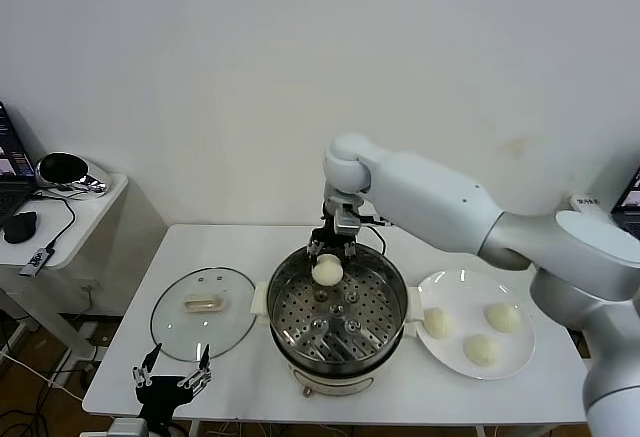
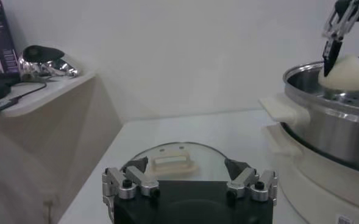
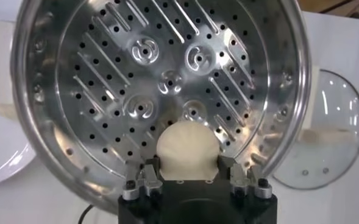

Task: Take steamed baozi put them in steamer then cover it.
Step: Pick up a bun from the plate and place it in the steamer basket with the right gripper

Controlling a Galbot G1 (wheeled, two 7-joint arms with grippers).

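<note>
The steamer (image 1: 392,288) stands mid-table, a shiny steel pot with a bare perforated tray (image 3: 106,79). My right gripper (image 1: 328,263) hangs over its far rim, shut on one cream-white baozi (image 1: 327,271), which sits between the jaws just above the tray (image 3: 187,146). Three more baozi (image 1: 437,322) (image 1: 503,317) (image 1: 481,349) lie on the white plate (image 1: 465,292) to the right of the pot. The glass cover (image 1: 203,312) with its cream handle lies flat on the table left of the steamer. My left gripper (image 1: 172,377) waits open near the table's front-left edge, just short of the cover (image 2: 167,152).
A low side table (image 1: 60,212) with a mouse, cables and a headset stands off to the left. A laptop edge shows at the far right. A white wall is behind the table. Bare white tabletop lies in front of the plate and behind the cover.
</note>
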